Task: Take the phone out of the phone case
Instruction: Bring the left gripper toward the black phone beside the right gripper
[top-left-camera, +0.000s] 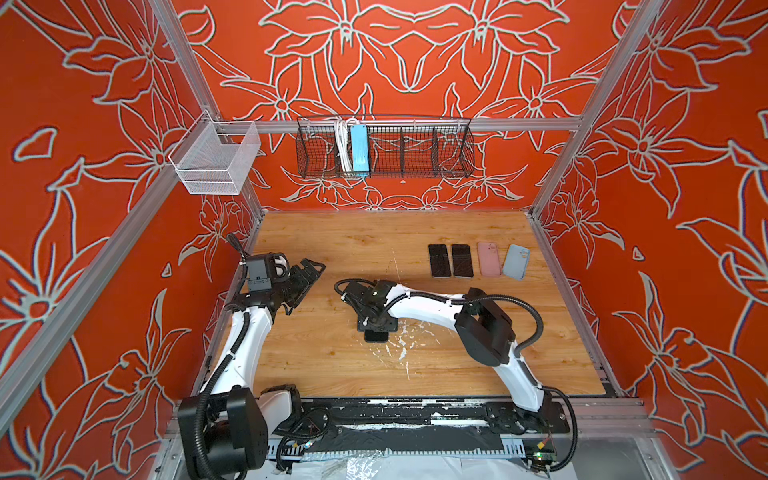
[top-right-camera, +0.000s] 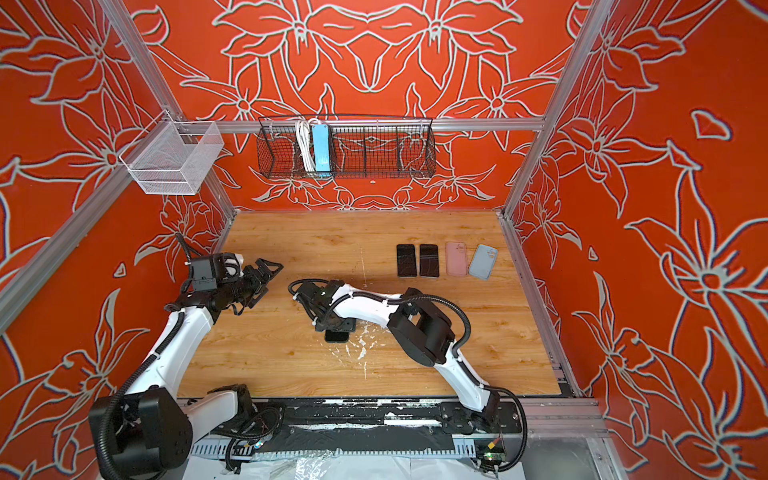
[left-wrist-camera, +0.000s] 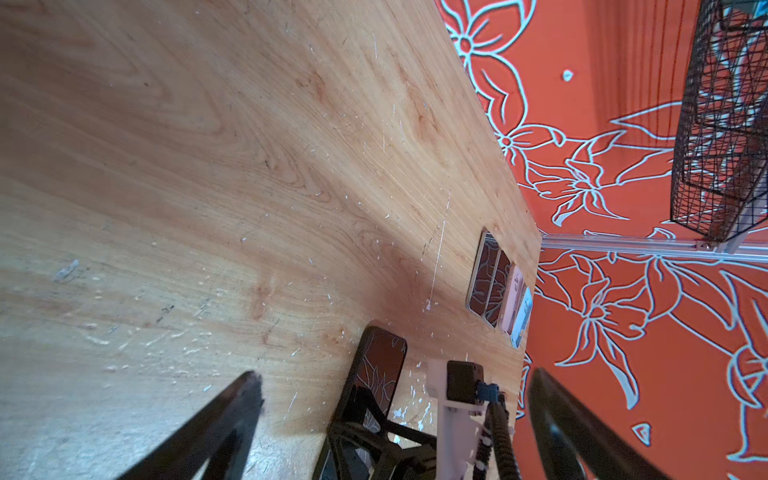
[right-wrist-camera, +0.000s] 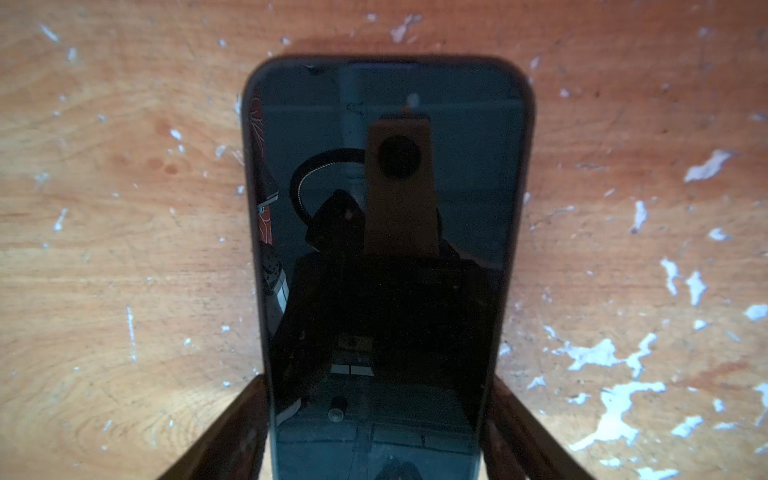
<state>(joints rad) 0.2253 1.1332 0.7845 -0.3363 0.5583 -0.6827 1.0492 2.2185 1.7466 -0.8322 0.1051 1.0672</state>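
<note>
A black phone lies screen up on the wooden table near the middle, still seated in its dark phone case, whose rim frames the screen. My right gripper points straight down over it, one finger against each long side of the cased phone. In both top views the right wrist covers most of the phone. My left gripper hovers open at the table's left side, empty, aimed toward the phone.
Two bare black phones, a pink case and a light blue case lie in a row at the back right. A black wire basket hangs on the rear rail and a white mesh basket on the left rail.
</note>
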